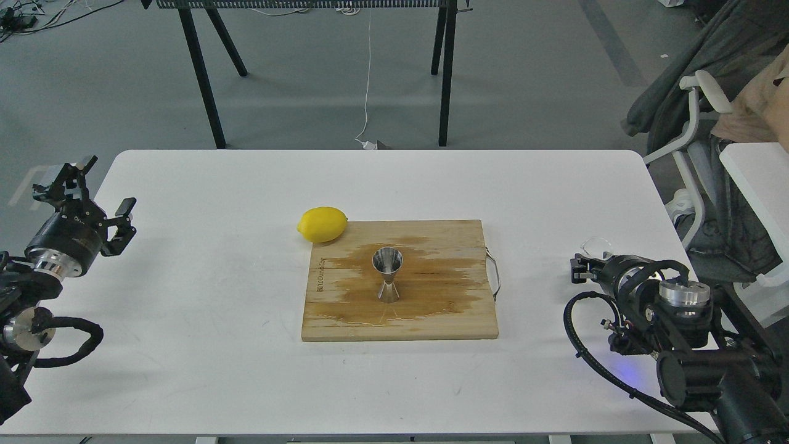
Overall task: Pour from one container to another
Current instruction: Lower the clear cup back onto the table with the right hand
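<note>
The steel hourglass jigger [387,274] stands upright in the middle of a wooden cutting board [456,320], on a dark wet stain. The clear cup [596,248] shows only as a thin glassy rim at the table's right edge, just behind my right gripper [582,266]. That gripper is shut on it, low over the table and far right of the jigger; most of the cup is hidden by the gripper. My left gripper [102,192] hangs open at the table's left edge with nothing between its fingers.
A yellow lemon [322,224] lies touching the board's far left corner. The board has a metal handle [493,274] on its right side. A chair with a grey coat [709,123] stands off the table's right end.
</note>
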